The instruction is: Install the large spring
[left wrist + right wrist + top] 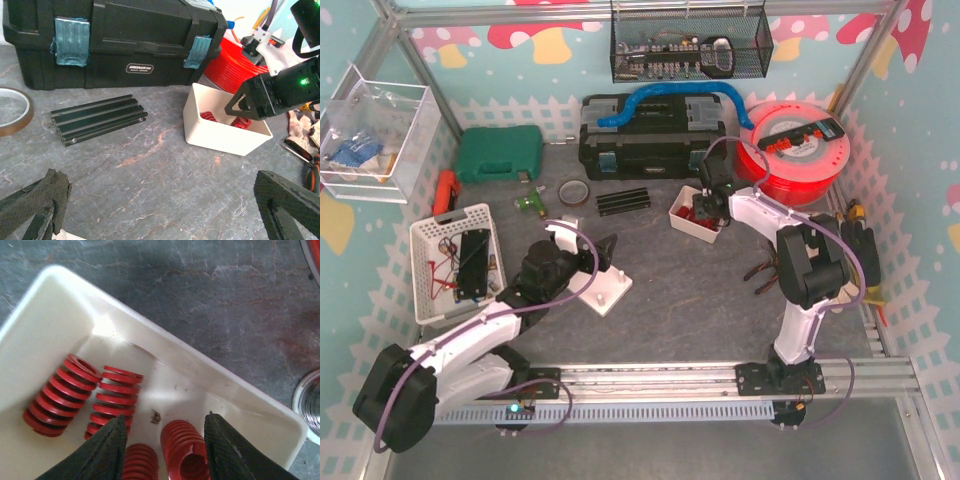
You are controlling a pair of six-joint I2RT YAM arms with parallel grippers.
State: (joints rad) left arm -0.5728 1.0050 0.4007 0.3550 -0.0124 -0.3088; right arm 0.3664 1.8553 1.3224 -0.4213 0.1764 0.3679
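Observation:
Several red springs lie in a white bin (240,390) (686,226) (220,135). My right gripper (165,440) (708,203) reaches down into it. Its fingers are part open around two springs lying side by side: the large spring (186,450) near the right finger and a narrower spring (141,460) near the left finger. Two more red springs (62,395) lie further left in the bin. My left gripper (160,205) (608,250) hangs wide open over bare table, nothing between its fingers (35,202), beside a white block (606,290).
Behind the bin stand a black toolbox (650,140) and a red filament spool (800,155). A black extrusion (97,120) (623,201) and a tape ring (573,190) lie left of the bin. At far left are a white basket (430,240) and a green case (500,152).

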